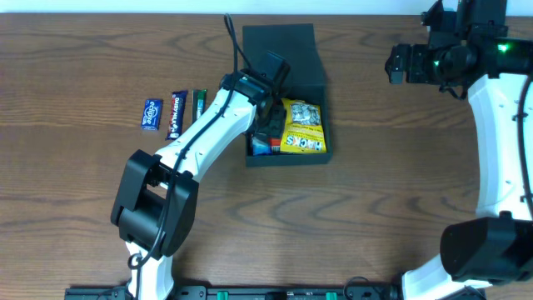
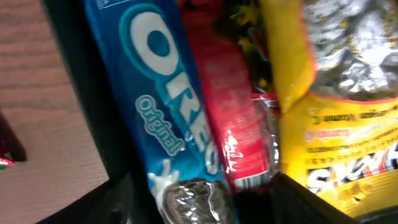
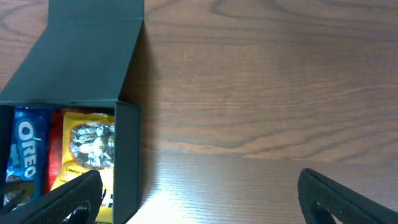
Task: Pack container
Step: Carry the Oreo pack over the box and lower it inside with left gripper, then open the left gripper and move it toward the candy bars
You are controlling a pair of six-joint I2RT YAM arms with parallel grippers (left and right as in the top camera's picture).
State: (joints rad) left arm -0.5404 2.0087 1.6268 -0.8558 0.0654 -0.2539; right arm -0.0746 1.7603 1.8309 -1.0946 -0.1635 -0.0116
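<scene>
The container (image 1: 315, 83) is a dark box with its flap lid (image 1: 278, 40) open toward the far side. Inside lie a blue Oreo pack (image 2: 163, 112), a red packet (image 2: 227, 118) and a yellow snack bag (image 1: 301, 127). My left gripper (image 1: 265, 127) reaches down into the box's left side. Its jaws (image 2: 202, 208) are open and straddle the ends of the Oreo pack and the red packet. My right gripper (image 1: 398, 65) hovers at the far right, open and empty. The right wrist view shows the container (image 3: 127, 155) at its left, with the jaws (image 3: 199, 202) spread over bare table.
Left of the container lie a small blue packet (image 1: 151, 113), a dark blue bar (image 1: 177, 113) and a green bar (image 1: 199, 103) on the wooden table (image 1: 391, 183). The left arm crosses the table from the front toward the box.
</scene>
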